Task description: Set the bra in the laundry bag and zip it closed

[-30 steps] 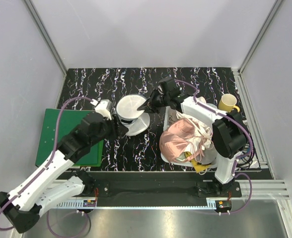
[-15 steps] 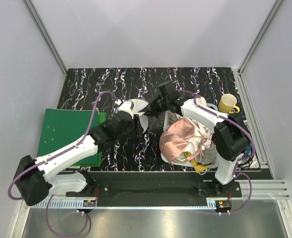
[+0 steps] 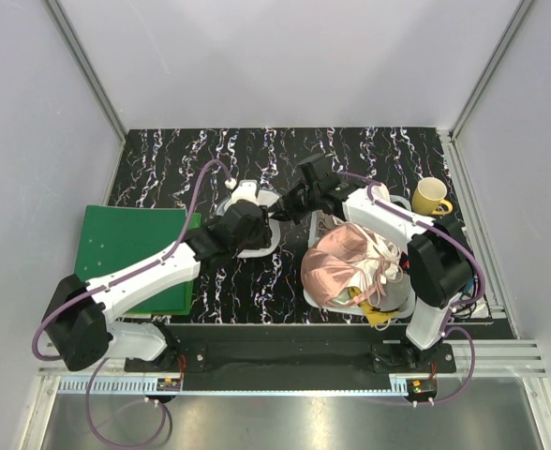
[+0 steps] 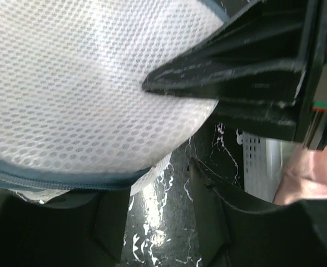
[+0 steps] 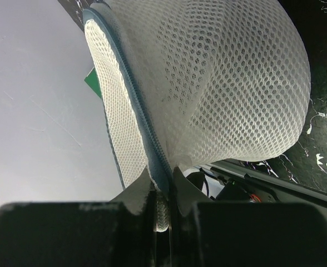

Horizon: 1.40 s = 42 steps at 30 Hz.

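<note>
Hanging from the right gripper (image 5: 162, 182), whose jaws are pinched tight on its zip rim, the laundry bag (image 5: 224, 83) bulges out beyond those jaws as a dome of white mesh. The left gripper (image 4: 155, 192) has its jaws about halfway apart with nothing between them, the bag's blue-grey edge just past its tips and the right gripper's black fingers (image 4: 236, 61) on the mesh further out. Behind the right jaws a pink garment (image 3: 336, 262) lies on a white basket (image 4: 254, 161) with a yellow mug (image 3: 430, 195) beyond, while a green board (image 3: 130, 253) lies back behind the left jaws on the table (image 3: 369, 155)
</note>
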Each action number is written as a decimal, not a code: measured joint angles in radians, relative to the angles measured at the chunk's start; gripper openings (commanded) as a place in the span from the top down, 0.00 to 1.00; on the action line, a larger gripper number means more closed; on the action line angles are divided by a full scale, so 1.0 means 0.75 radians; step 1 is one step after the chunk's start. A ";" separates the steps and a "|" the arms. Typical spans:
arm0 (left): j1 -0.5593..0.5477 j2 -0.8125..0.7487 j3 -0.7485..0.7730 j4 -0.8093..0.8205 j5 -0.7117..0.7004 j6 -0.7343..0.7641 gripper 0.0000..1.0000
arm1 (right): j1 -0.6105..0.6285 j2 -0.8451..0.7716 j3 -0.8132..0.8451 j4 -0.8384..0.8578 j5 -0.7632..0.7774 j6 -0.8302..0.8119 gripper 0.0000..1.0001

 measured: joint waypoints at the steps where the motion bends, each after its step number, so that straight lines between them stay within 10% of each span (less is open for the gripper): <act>1: 0.004 0.010 0.012 0.000 -0.005 0.000 0.63 | 0.001 -0.001 -0.001 -0.001 0.001 0.000 1.00; 9: 0.080 0.048 0.070 -0.026 -0.002 0.001 1.00 | 0.003 -0.034 -0.023 -0.005 0.041 -0.026 1.00; 13: 0.098 0.048 0.074 -0.046 0.050 0.006 1.00 | 0.008 -0.040 -0.027 -0.007 0.065 -0.101 0.97; 21: 0.149 -0.044 -0.008 -0.045 0.247 -0.002 1.00 | 0.011 -0.025 0.123 -0.183 0.068 -0.488 0.40; 25: 0.181 -0.073 -0.033 -0.027 0.371 -0.016 1.00 | 0.009 -0.025 0.138 -0.244 0.048 -0.641 0.29; 35: 0.182 -0.073 -0.049 0.047 0.574 -0.093 1.00 | 0.009 -0.156 -0.010 -0.305 0.002 -0.568 0.27; 38: 0.182 -0.070 -0.050 0.068 0.606 -0.111 1.00 | 0.011 -0.208 -0.034 -0.283 -0.006 -0.473 0.38; 42: 0.182 -0.065 -0.055 0.086 0.623 -0.132 1.00 | 0.010 -0.218 -0.036 -0.252 -0.005 -0.373 0.83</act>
